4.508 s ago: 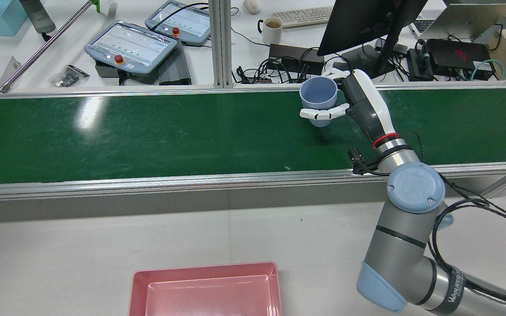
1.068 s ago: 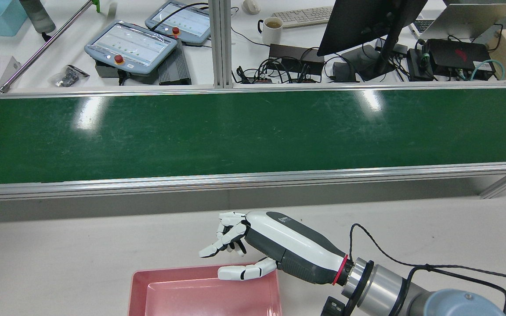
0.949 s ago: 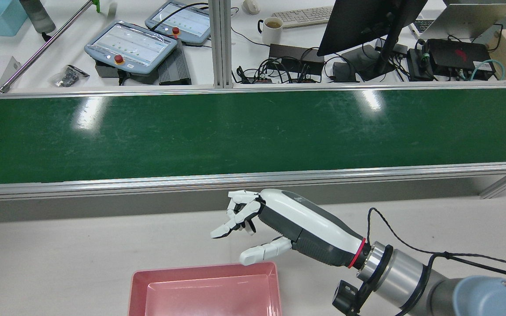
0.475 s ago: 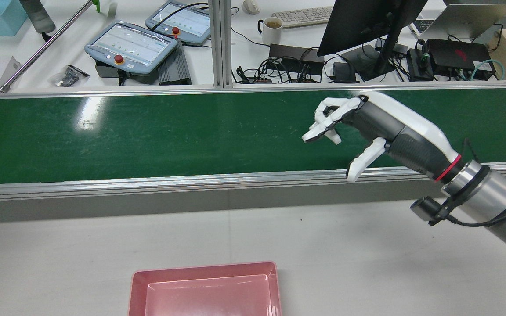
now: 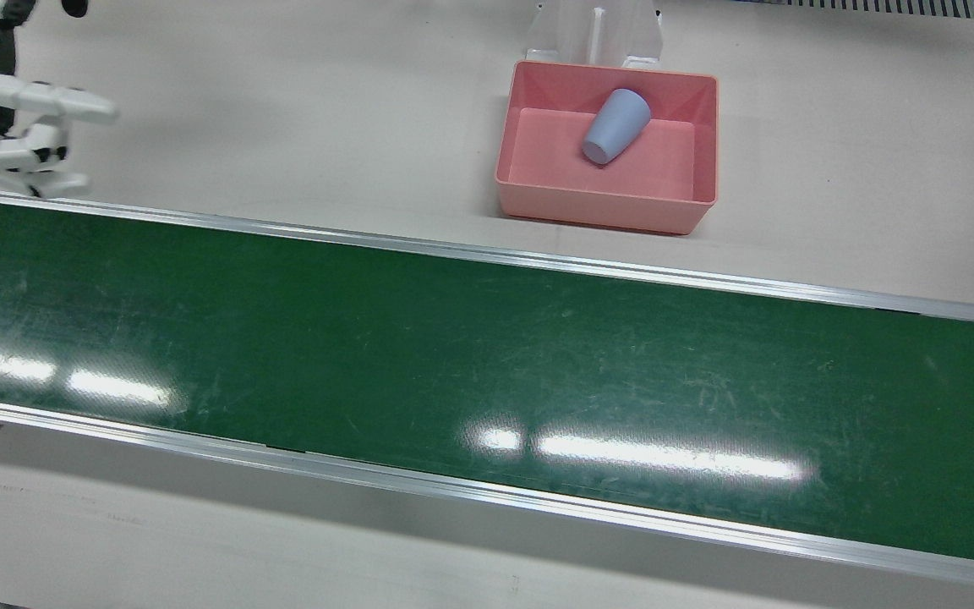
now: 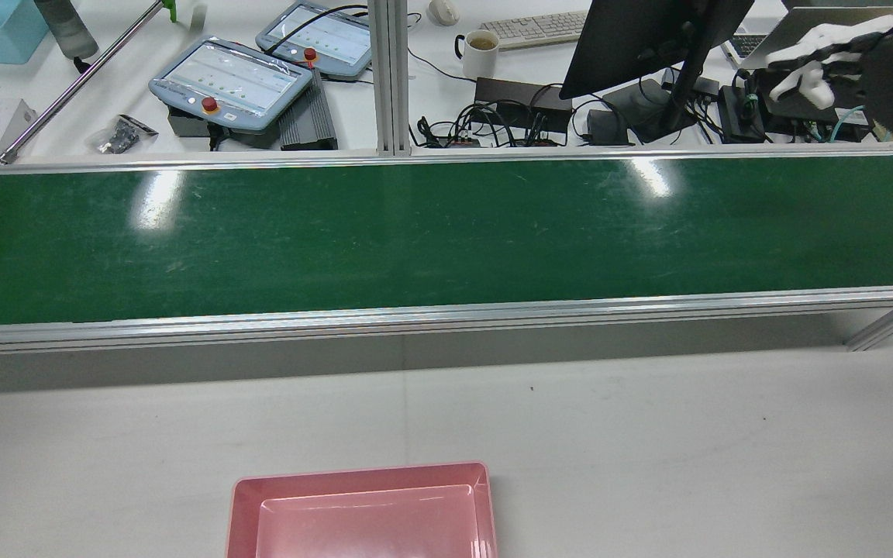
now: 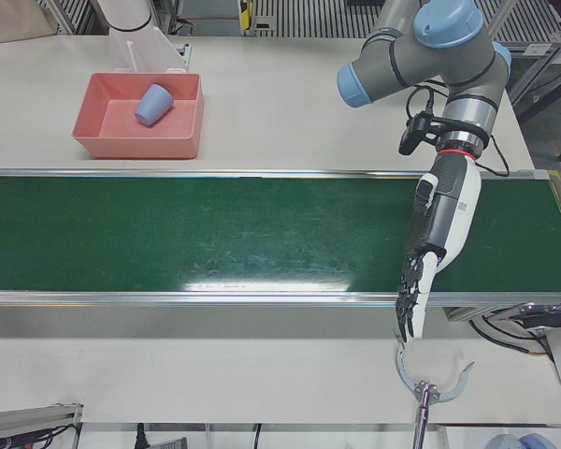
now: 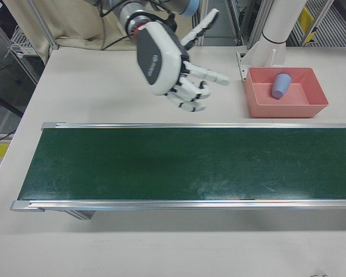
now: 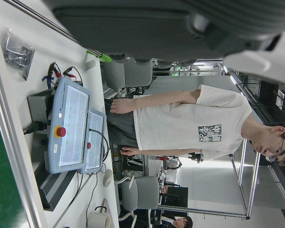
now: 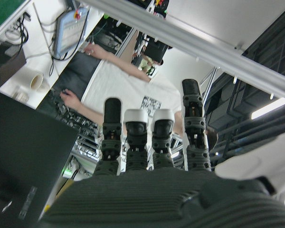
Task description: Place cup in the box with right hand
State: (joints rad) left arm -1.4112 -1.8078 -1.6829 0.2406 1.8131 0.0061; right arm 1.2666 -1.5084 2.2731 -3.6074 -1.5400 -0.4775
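Note:
The blue cup [image 5: 616, 127] lies on its side inside the pink box [image 5: 605, 216], and nothing touches it. It also shows in the left-front view [image 7: 153, 103] and the right-front view [image 8: 281, 85]. My right hand [image 8: 176, 66] is open and empty, raised high and well away from the box [image 8: 288, 109]. It sits at the left edge of the front view [image 5: 22, 127] and the top right of the rear view [image 6: 842, 54]. My left hand [image 7: 438, 234] hangs over the belt's end, fingers nearly level, empty. The rear view shows only the box's far part [image 6: 361, 504], not the cup.
The long green conveyor belt [image 5: 453, 338] with metal rails runs across the table between the box and the operators' side. A white pedestal [image 5: 595, 34] stands right behind the box. Teach pendants [image 6: 233, 81], a monitor [image 6: 648, 39] and cables lie beyond the belt.
Earlier my right hand held the cup above the belt. Then it was over the box, open and empty. It has since swung up and away to the far right.

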